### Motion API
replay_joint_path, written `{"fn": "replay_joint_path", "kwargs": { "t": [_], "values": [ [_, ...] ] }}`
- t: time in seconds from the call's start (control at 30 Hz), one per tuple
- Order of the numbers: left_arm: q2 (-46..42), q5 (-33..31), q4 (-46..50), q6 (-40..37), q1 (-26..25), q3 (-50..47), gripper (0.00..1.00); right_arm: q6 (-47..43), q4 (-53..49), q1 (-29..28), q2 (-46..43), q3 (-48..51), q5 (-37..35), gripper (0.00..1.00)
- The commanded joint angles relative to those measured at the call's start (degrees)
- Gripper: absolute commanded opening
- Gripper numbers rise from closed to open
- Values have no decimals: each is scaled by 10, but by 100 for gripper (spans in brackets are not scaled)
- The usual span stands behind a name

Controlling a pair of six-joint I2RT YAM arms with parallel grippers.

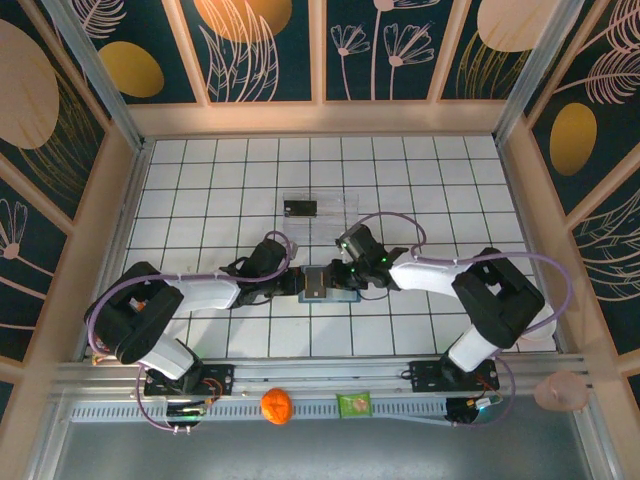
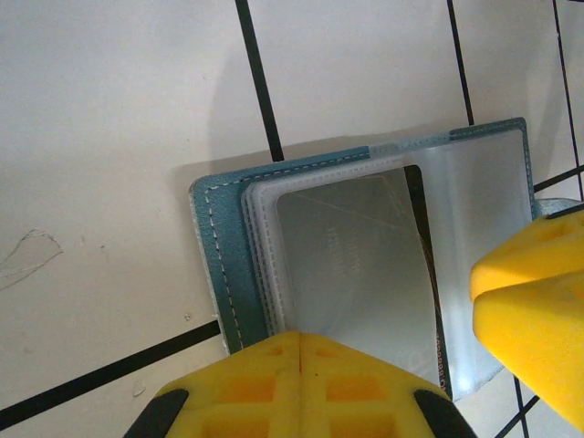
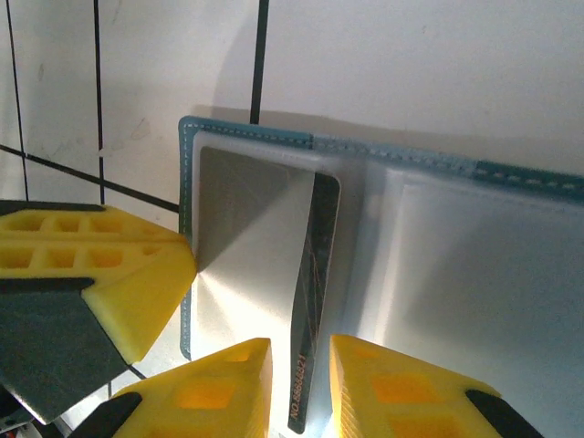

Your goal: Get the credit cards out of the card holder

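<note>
A white tiled table (image 1: pixel 200 180) with dark grid lines sat inside a box of peach-coloured frames and dark teal panels painted with pale flowers. Both arms reached in from the near edge and met a little nearer than the middle of the table, over the card holder (image 1: pixel 325 281).

The card holder (image 2: pixel 214 237) lay open and flat on the tiles, its teal stitched cover underneath and its cloudy plastic sleeves facing up. The left pincer (image 2: pixel 299 339) was closed, its yellow fingers pressed together with only a seam between them. Their tips sat at the edge of one sleeve; whether they pinched a flap or merely bore down on it could not be told.

The right pincer (image 3: pixel 299 342) came in from the opposite side. Its jaws stood narrowly parted, straddling a black credit card (image 3: pixel 315 265) that rose tilted out of a sleeve, with a thin sliver of gap showing on either side of it. Pale print ran along the card's lower end.

Beyond the holder, toward the far edge, lay a clear plastic tray (image 1: pixel 335 200) with another black card (image 1: pixel 300 208) in its left part.

On the rail along the near edge, between the two arm bases, sat an orange round object (image 1: pixel 277 405) and, just to its right, a small green packet (image 1: pixel 354 405).
</note>
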State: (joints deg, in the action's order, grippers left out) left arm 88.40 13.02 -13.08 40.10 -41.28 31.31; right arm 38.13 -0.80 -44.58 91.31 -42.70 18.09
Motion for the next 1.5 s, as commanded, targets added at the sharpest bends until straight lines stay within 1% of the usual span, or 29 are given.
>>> {"fn": "replay_joint_path", "kwargs": {
  "t": [0.0,0.37,0.57,0.67,0.8,1.33,1.43,1.47],
  "values": [
    [15,-9,22,-12,-4,4,0,12,19,9,10,3,3,24],
    [20,8,19,-1,-4,-8,0,12,43,18,34,2,25,21],
    [21,27,13,5,-4,-10,0,12,54,19,46,0,38,20],
    [21,31,12,6,-3,-11,0,14,59,19,50,1,42,14],
    [19,26,14,8,-3,-13,0,17,58,22,41,7,30,0],
    [21,33,3,12,-3,-17,0,19,18,37,-30,53,-33,0],
    [23,34,2,11,-3,-16,0,7,24,36,-31,48,-21,0],
    [25,34,2,12,-4,-16,0,4,26,34,-29,45,-17,2]
  ]
}}
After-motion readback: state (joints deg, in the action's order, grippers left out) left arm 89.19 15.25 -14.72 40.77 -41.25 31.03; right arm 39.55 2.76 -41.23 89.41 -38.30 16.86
